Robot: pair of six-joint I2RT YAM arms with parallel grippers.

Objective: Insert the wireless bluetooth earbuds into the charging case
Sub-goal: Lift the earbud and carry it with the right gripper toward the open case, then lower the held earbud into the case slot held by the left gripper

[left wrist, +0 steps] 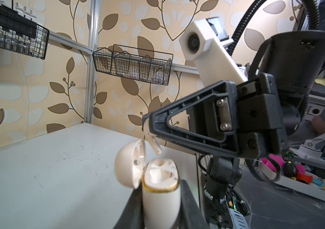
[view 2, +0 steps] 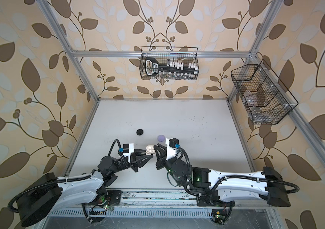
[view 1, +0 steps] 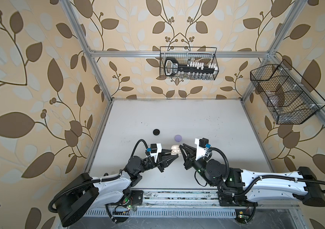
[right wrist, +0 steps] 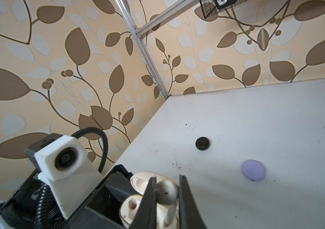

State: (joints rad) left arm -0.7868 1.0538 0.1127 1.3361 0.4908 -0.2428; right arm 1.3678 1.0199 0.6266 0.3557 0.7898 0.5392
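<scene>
The cream case (left wrist: pixel 160 198), lavender case (right wrist: pixel 253 170) and black case (right wrist: pixel 202 143) contrast with brown-leaved beige wallpaper (view 1: pixel 29 95).

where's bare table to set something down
Bare: the far half of the table behind the black case and lavender case, and its right side past the right hand. Crowded: front centre, where the left hand grips the open cream case and the right hand holds an earbud over it.

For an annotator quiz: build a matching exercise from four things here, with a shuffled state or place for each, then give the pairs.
1 cream-white charging case
2 cream-white earbud
3 black case
4 lavender case

a shut, on the table, leftmost
b pinched in the right pincer
c lid open, clamped in the left pincer
d shut, on the table behind the open case

Pairs: 1-c, 2-b, 3-a, 4-d
</scene>
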